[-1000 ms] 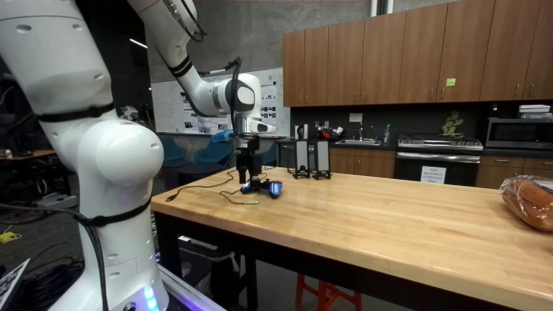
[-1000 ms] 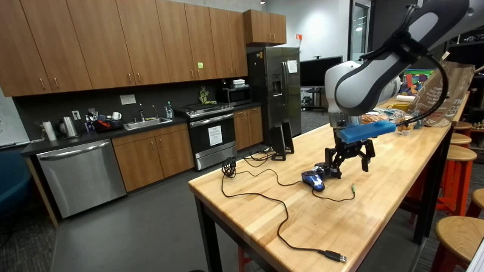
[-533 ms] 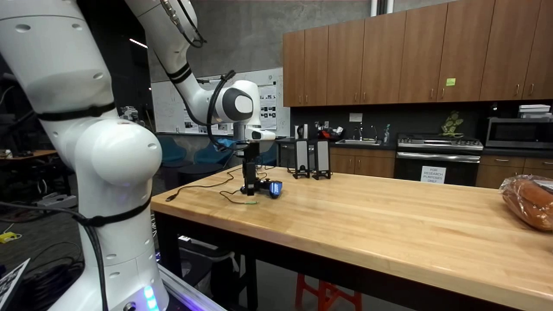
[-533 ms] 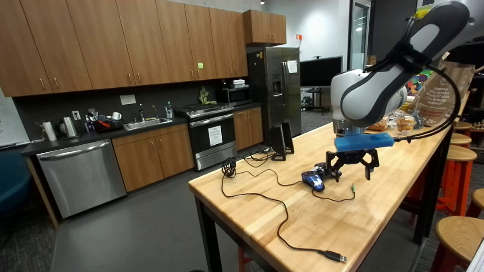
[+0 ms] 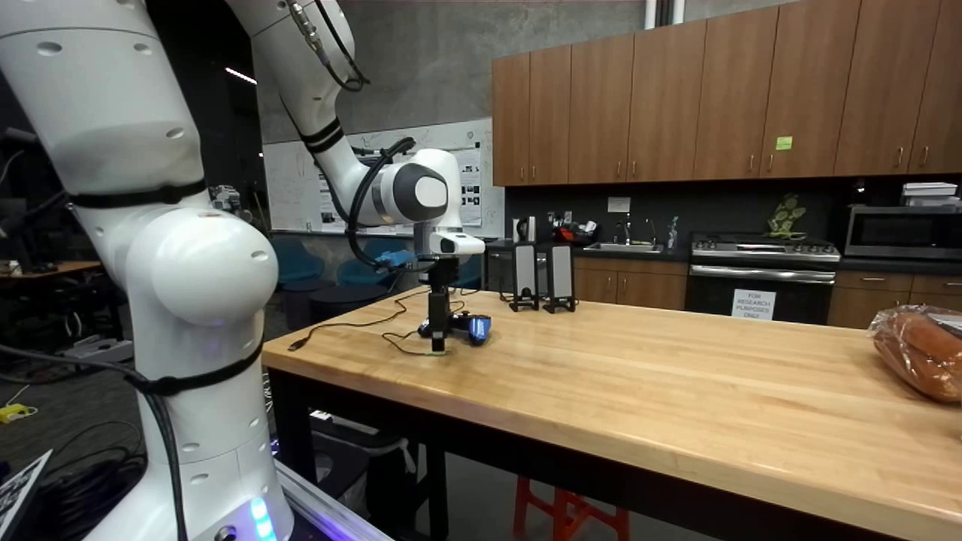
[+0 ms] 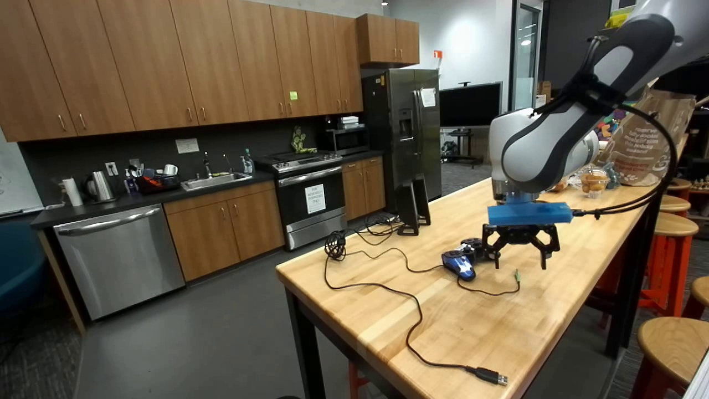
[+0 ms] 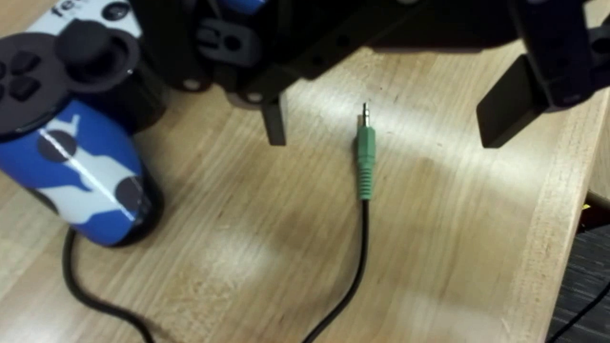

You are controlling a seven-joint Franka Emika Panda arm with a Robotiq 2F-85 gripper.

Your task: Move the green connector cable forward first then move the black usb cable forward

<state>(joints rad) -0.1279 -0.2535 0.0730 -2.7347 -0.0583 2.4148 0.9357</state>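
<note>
The green connector (image 6: 517, 275) lies on the table at the end of a thin black cable. In the wrist view the green connector (image 7: 366, 147) points its metal tip toward my gripper's body. My gripper (image 6: 520, 265) is open and empty, pointing down just above the table. In the wrist view my gripper (image 7: 383, 142) has its fingers on either side of the connector, apart from it. In an exterior view my gripper (image 5: 438, 347) partly hides the connector. The black USB plug (image 6: 486, 375) lies near the table's end and also shows in an exterior view (image 5: 297, 346).
A blue game controller (image 6: 458, 264) lies close beside my gripper; it fills the left of the wrist view (image 7: 90, 181). Two speakers (image 5: 524, 274) stand at the table's far edge. A cable bundle (image 6: 335, 245) lies at the table edge. A bagged item (image 5: 921, 353) lies farther along.
My gripper has turned about its vertical axis and come down closer to the green connector. The connector, USB cable and controller have not moved.
</note>
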